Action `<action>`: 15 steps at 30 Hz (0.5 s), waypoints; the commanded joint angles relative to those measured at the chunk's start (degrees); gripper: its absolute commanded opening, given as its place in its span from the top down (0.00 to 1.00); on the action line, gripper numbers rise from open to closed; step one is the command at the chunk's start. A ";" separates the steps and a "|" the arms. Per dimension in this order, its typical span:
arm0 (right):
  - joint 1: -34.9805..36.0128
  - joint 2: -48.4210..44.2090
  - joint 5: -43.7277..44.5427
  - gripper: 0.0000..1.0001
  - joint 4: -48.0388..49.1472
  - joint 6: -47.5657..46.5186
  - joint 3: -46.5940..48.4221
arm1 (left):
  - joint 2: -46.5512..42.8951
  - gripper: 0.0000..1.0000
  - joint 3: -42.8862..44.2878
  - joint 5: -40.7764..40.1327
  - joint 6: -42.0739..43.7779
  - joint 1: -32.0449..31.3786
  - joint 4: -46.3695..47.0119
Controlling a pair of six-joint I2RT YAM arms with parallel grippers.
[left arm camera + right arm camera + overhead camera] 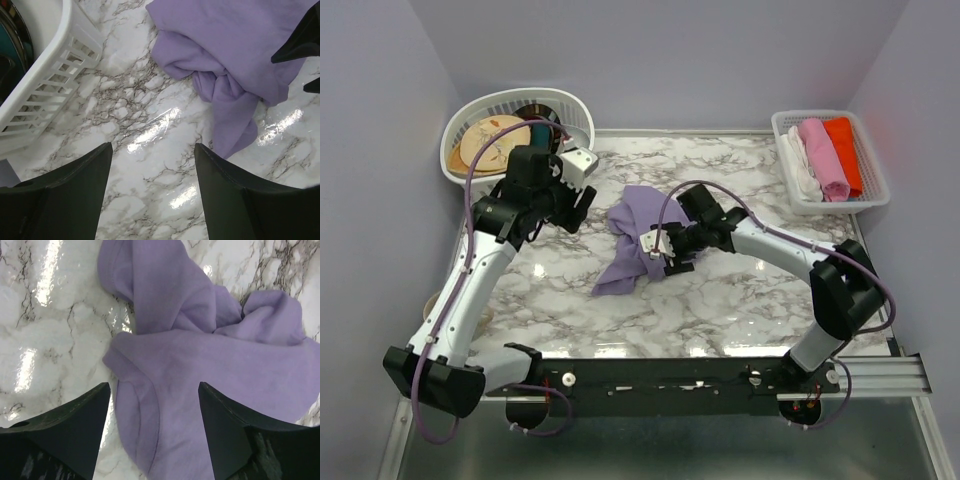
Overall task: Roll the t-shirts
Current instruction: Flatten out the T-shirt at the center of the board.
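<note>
**Item: one lavender t-shirt, bunched, mid-table**

Location: the t-shirt (632, 240) is lying crumpled near the middle of the marble table (750, 300), with one narrow fold trailing toward the near edge.

Hidden or cut off:
- From above, the right arm is covering the shirt's right side.
- In the left wrist view the shirt (235, 55) is running off the top and right borders.
- In the right wrist view it (210, 370) is filling most of the frame, collar and sleeves not distinguishable.
- The left arm is masking part of the round white basket (480, 112). A tan patterned plate (492, 140) is showing inside; the other contents are too dark to name.

Tools:
- The left gripper (152, 150) is hanging with fingers spread over bare marble, holding nothing, between the round basket and the shirt.
- The right gripper (154, 387) is hovering with fingers spread directly over the cloth; whether the tips are touching it cannot be told.

Edges and room:
- Bare marble is lying open left of the shirt, along the near edge, and right toward the rectangular basket (875, 195), which is holding rolled white, pink and orange cloths (825, 155).
</note>
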 commanded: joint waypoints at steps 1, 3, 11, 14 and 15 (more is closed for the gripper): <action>3.35 4.08 2.27 0.20 -0.15 -0.34 4.01 | -3.86 0.24 -0.63 1.62 -2.74 3.53 -0.50; 4.23 5.40 2.89 0.21 -0.59 -1.31 4.28 | -4.48 0.24 -0.46 2.49 -3.88 6.07 -0.42; 5.72 8.66 4.64 0.26 -3.85 -1.84 4.99 | -5.97 0.24 -1.51 2.50 -3.89 8.81 0.73; 6.16 9.71 7.10 0.32 -2.18 -1.49 4.37 | -5.97 0.24 -1.78 2.50 -3.89 9.16 1.34; 6.25 9.97 7.98 0.34 -1.83 -0.88 4.46 | -5.97 0.24 -1.78 2.50 -3.80 9.25 1.52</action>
